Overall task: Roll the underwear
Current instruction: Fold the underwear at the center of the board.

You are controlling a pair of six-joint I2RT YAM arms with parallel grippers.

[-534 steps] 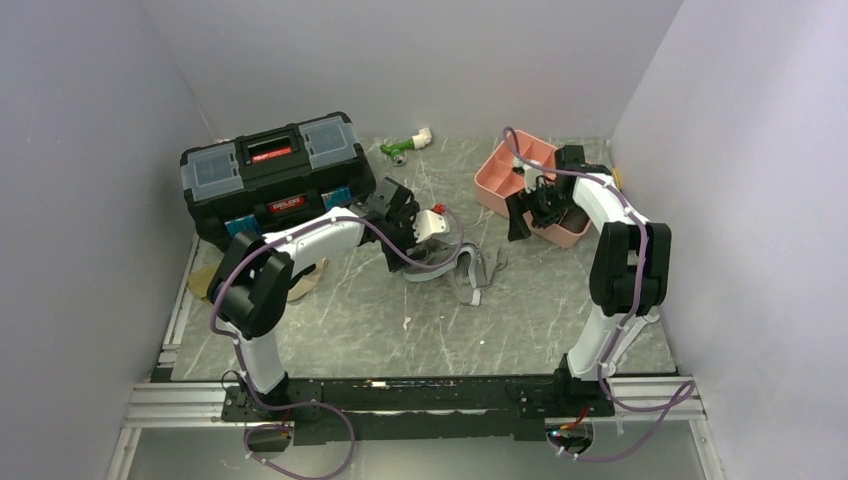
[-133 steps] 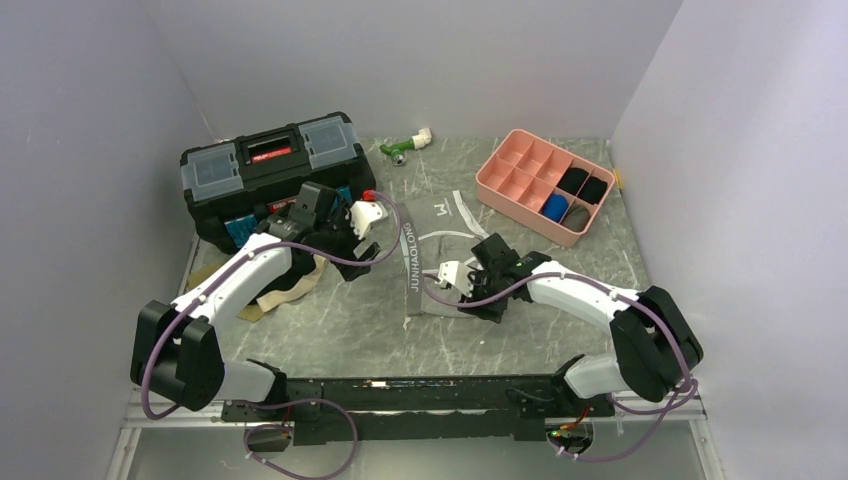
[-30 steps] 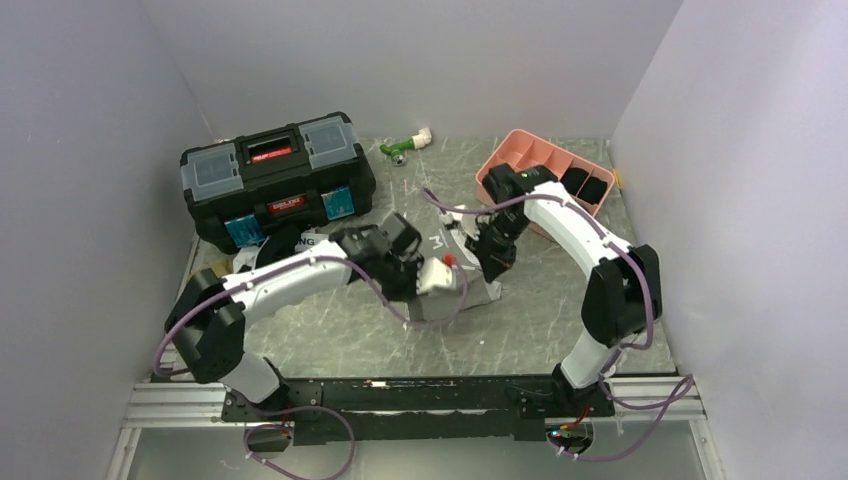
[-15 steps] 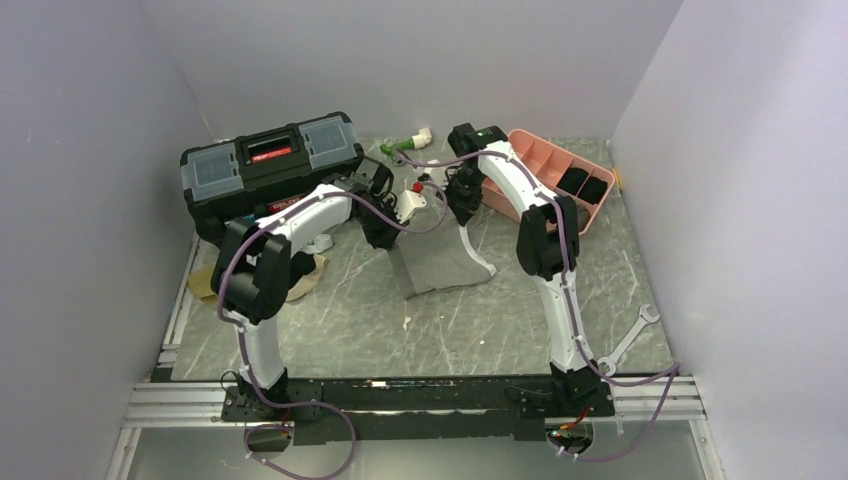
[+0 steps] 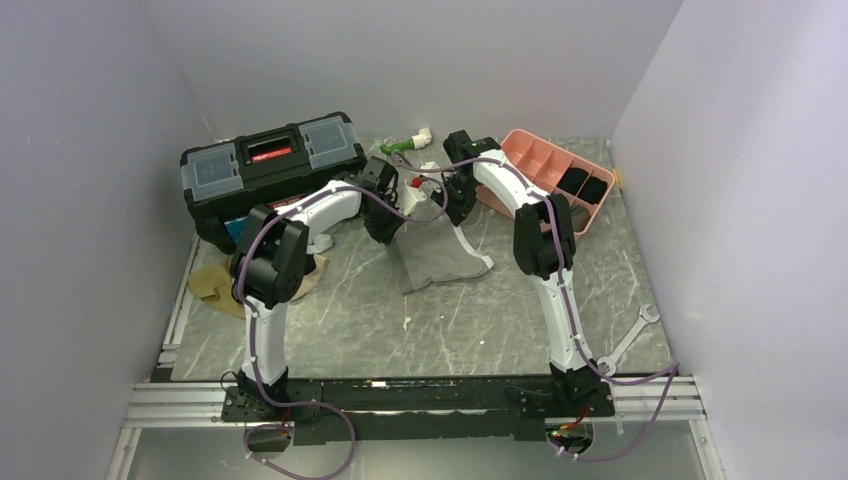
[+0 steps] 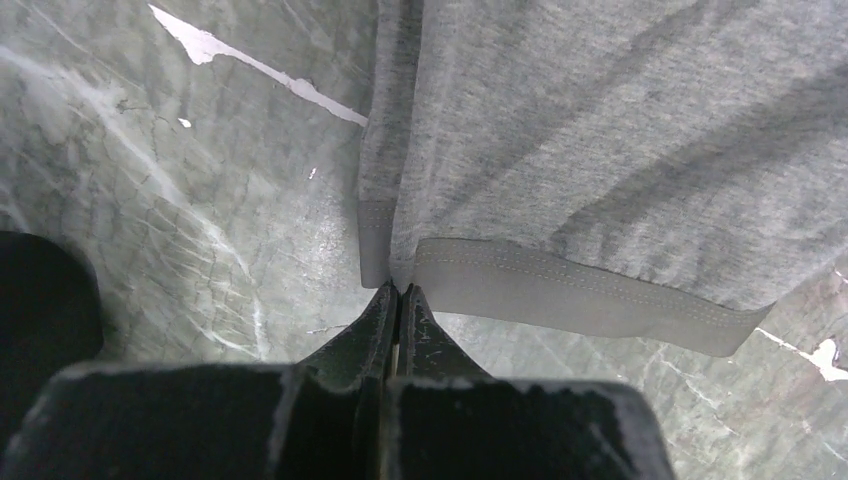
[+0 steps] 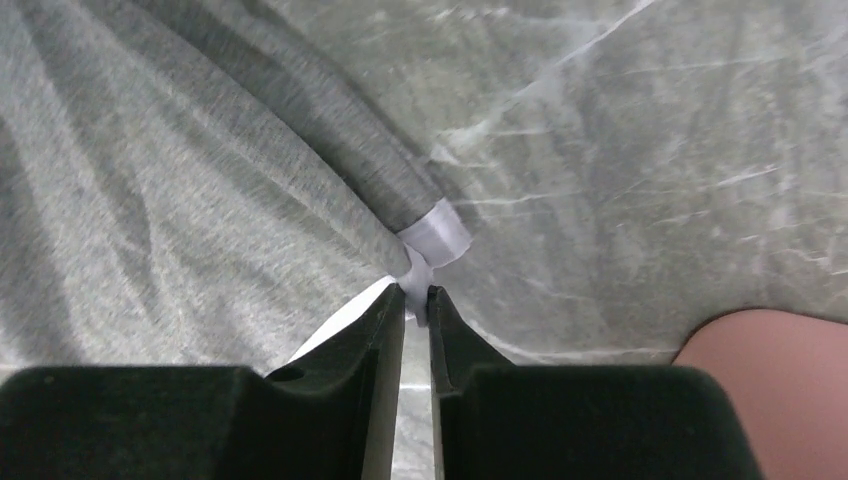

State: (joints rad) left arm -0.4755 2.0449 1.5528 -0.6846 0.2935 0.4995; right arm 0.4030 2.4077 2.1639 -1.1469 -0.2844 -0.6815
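While my left gripper (image 6: pixel 398 293) and right gripper (image 7: pixel 417 299) pinch corners of the grey underwear (image 5: pixel 438 258), it lies spread flat; rolling seems unstarted.

The grey marbled table (image 5: pixel 480 320) carries a black toolbox (image 5: pixel 275 170) at its far left corner and a pink tray (image 5: pixel 524 140) at its far right. A green-and-white pipe fitting (image 5: pixel 405 145) lies at the far edge. The grey underwear (image 5: pixel 440 255) lies mid-table, the olive-tan underwear (image 5: pixel 215 285) at the left edge, and a wrench (image 5: pixel 630 335) near the right edge.

Grey underwear (image 5: pixel 440 262), flat, unrolled, central
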